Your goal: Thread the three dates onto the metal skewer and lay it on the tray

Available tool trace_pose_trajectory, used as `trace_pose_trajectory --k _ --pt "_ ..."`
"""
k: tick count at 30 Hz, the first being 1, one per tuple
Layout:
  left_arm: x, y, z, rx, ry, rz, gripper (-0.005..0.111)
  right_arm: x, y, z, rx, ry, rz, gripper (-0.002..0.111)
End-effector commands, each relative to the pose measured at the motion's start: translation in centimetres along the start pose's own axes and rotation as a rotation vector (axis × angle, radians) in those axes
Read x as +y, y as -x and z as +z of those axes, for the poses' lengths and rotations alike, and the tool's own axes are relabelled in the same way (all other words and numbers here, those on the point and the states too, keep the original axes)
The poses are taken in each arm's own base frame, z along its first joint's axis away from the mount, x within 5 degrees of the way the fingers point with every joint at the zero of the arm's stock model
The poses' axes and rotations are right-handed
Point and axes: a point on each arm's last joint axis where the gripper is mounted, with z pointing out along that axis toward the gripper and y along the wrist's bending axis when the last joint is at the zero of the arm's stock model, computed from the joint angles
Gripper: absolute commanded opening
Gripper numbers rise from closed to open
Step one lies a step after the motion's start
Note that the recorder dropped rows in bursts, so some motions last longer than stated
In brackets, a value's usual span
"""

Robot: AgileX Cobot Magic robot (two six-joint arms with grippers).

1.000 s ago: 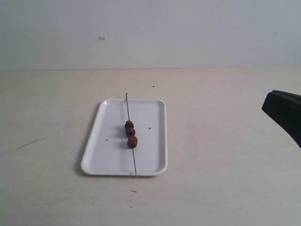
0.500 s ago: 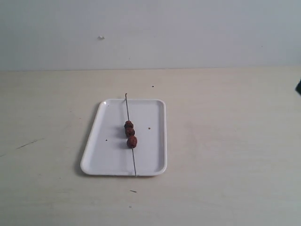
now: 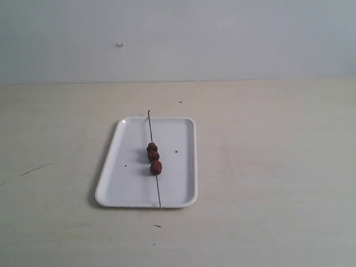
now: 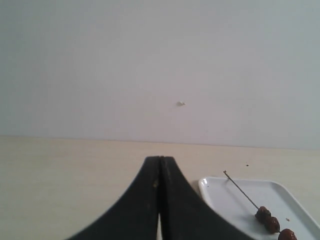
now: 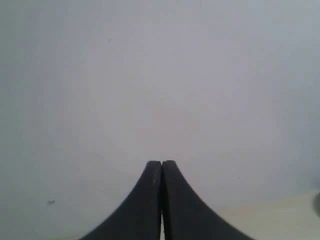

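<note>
**Operator:** Where is the skewer?

**Describer:** Your skewer [image 3: 151,129] lies flat on the tray [image 3: 125,183]. It runs from the far rim to the near rim, and its far tip pokes just past the rim. The three dates [image 3: 154,157] are threaded on it around its middle, close together in a row.

**Operator:** And the tray?

**Describer:** It rests on the desk [image 3: 267,167], a little left of centre, roughly midway between the far and near edges.

**Operator:** My grippers?

**Describer:** Your left gripper [image 4: 160,165] is clenched, fingers pressed together on nothing, and points toward the pale wall [image 4: 100,75]. Your right gripper [image 5: 161,167] is likewise closed and empty, also facing the wall.
</note>
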Motion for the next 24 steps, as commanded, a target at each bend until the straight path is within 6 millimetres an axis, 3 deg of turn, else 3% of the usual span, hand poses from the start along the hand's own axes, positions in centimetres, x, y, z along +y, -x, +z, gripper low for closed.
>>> trace_pose_trajectory --k 1,14,24 --pt "0.0 0.0 -0.1 -0.006 0.004 -0.007 0.0 0.1 -1.2 -0.7 0.038 -0.008 -0.125 0.0" --pt "0.0 0.0 -0.1 -0.006 0.004 -0.007 0.0 -2.3 -7.8 -2.1 0.212 -0.149 -0.177 0.0" --pt "0.0 0.0 -0.1 -0.006 0.004 -0.007 0.0 -2.4 -8.7 -2.4 0.314 -0.164 -0.16 0.0"
